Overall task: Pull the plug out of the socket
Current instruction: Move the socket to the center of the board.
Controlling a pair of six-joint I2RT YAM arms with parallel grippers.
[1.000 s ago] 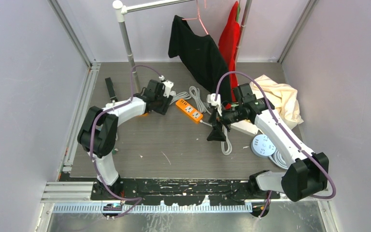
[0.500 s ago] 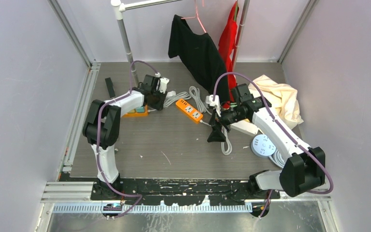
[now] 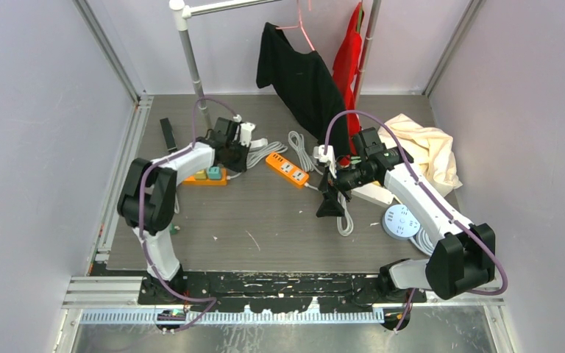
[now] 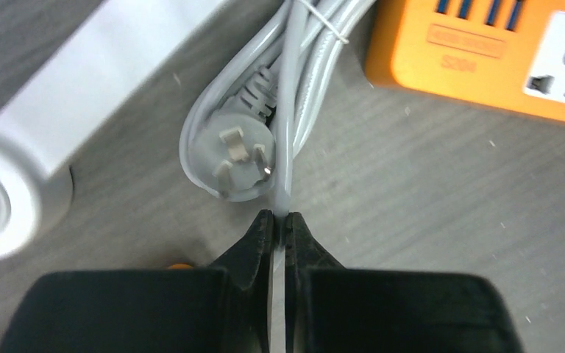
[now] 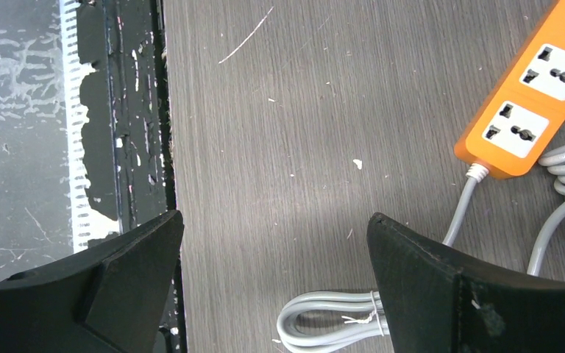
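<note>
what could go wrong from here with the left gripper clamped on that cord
The left gripper is shut on one thin strand of the grey cord, not on the plug beside it; a pull may slip or strain it.
That plug lies prongs-up, out of any socket, so pulling here may unplug nothing.
The right gripper is open and holds nothing, so the orange power strip could slide.

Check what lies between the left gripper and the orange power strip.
Left wrist view: the grey cable, tied in a bundle, which the left gripper pinches by one strand; its three-pin plug lies beside it. Otherwise bare table.
</note>
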